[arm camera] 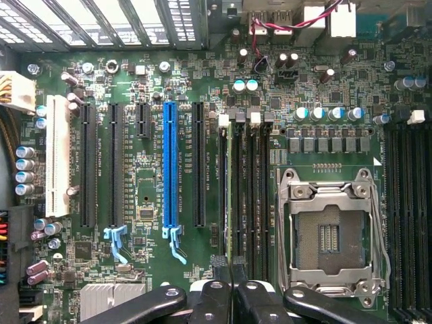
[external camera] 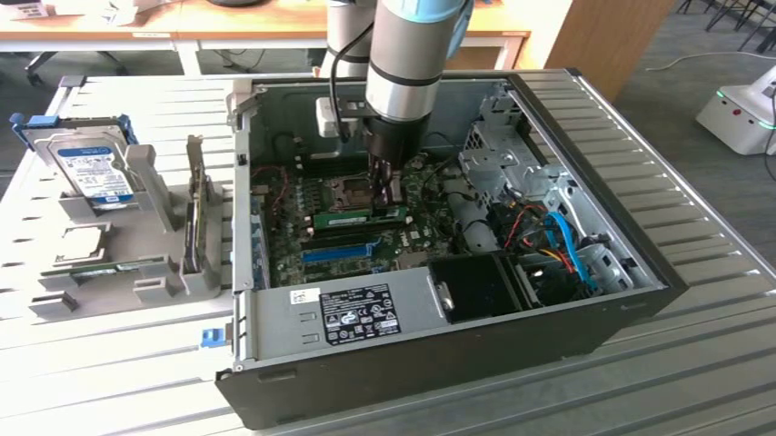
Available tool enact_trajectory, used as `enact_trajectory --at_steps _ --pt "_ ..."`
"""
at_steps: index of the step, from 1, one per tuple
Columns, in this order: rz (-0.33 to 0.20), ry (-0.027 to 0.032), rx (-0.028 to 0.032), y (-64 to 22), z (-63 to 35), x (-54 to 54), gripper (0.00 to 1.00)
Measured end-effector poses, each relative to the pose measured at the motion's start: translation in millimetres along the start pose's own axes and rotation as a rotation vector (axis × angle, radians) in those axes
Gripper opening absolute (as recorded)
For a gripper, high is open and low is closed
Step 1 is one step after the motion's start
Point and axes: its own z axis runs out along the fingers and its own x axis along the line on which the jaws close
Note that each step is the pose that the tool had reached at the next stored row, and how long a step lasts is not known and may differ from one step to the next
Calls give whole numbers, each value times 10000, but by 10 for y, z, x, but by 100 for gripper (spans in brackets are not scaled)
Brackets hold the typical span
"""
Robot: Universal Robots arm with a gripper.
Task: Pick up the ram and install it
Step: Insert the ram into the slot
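Observation:
The ram [external camera: 354,218] is a narrow green stick standing on edge across the motherboard [external camera: 285,241] inside the open computer case [external camera: 606,300]. My gripper [external camera: 390,193] reaches straight down onto it, fingers shut on the stick near its end towards the exterior view's right. In the wrist view my gripper [arm camera: 229,273] has its black fingertips [arm camera: 219,264] pressed together over the memory slots. The ram [arm camera: 234,196] shows edge-on as a thin line running away from them, beside the dark slots [arm camera: 255,196] and the processor socket [arm camera: 331,233].
A long blue slot [external camera: 345,251] [arm camera: 171,169] lies near the ram. A black fan housing [external camera: 485,286] and cables [external camera: 552,241] fill the case's right side. On the exterior view's left, a grey rack [external camera: 145,272] holds a hard drive [external camera: 97,173] and other parts.

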Motion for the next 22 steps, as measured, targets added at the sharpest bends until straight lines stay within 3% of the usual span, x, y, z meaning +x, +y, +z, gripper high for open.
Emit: enact_trajectory --at_steps 22 --pt "-47 2 1 0 8 0 12"
